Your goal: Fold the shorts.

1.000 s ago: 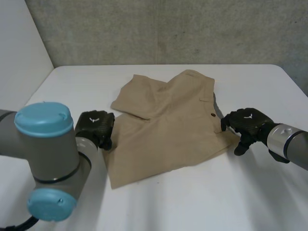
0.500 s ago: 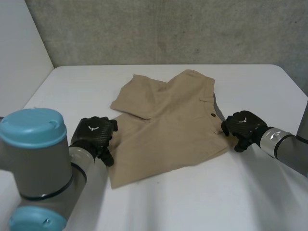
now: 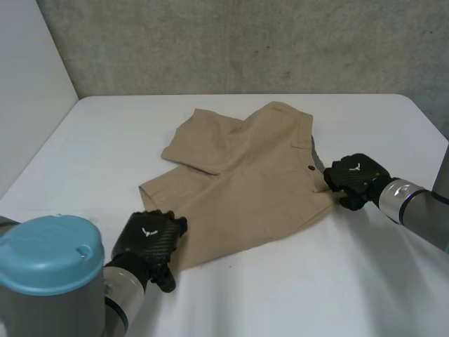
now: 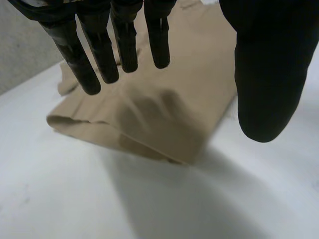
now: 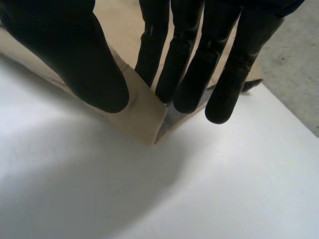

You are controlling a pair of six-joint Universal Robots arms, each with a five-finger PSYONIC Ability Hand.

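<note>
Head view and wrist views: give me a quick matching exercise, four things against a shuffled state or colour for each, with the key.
Things:
1. left hand
2. right hand
3. shorts
4. table

States:
A. white
B. pinching a corner of the cloth between thumb and fingers
C. tan, lying mostly flat
D. fingers straight, over the near corner of the cloth, holding nothing

Pairs: 1-D, 2-B, 3-C, 4-A

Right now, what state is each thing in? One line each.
shorts: partly folded, lying on the table, with the edge at the right hand lifted.
left hand: open, fingers straight over the shorts' near corner, gripping nothing.
right hand: shut on the shorts, edge pinched between thumb and fingers.
</note>
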